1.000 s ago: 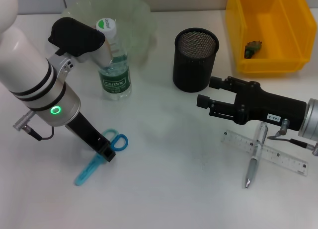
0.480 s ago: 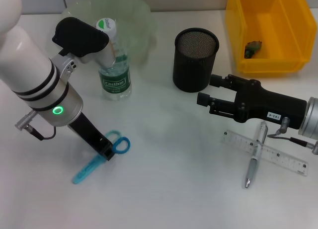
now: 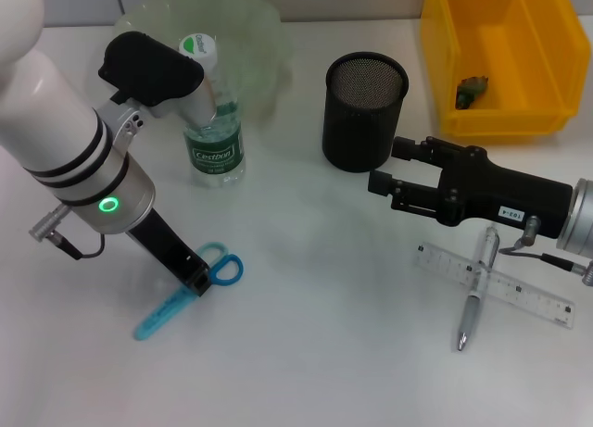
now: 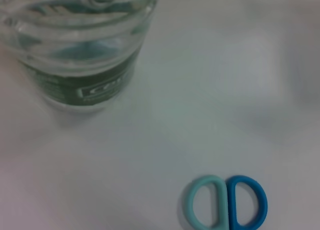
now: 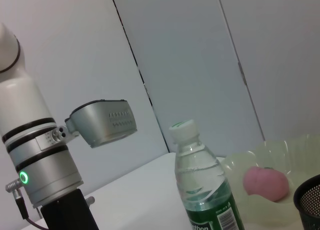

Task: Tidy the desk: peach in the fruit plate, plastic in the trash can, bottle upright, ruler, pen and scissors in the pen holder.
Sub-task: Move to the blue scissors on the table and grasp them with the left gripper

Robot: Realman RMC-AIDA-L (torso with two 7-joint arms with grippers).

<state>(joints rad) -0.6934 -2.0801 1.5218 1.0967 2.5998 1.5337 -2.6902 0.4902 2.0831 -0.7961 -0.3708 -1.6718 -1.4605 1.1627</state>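
Peach (image 5: pixel 265 183) lies in fruit plate (image 5: pixel 295 155); pen holder (image 3: pixel 364 112) holds nothing visible.

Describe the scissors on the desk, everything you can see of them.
The scissors lie flat on the white desk, in front of the upright water bottle. They look like plastic: two oval finger loops side by side, one pale teal and one darker blue, seen clearly in the left wrist view, and a pale teal closed blade end pointing toward the robot's left. The left gripper is down over their middle, hiding that part; it most likely grips them.
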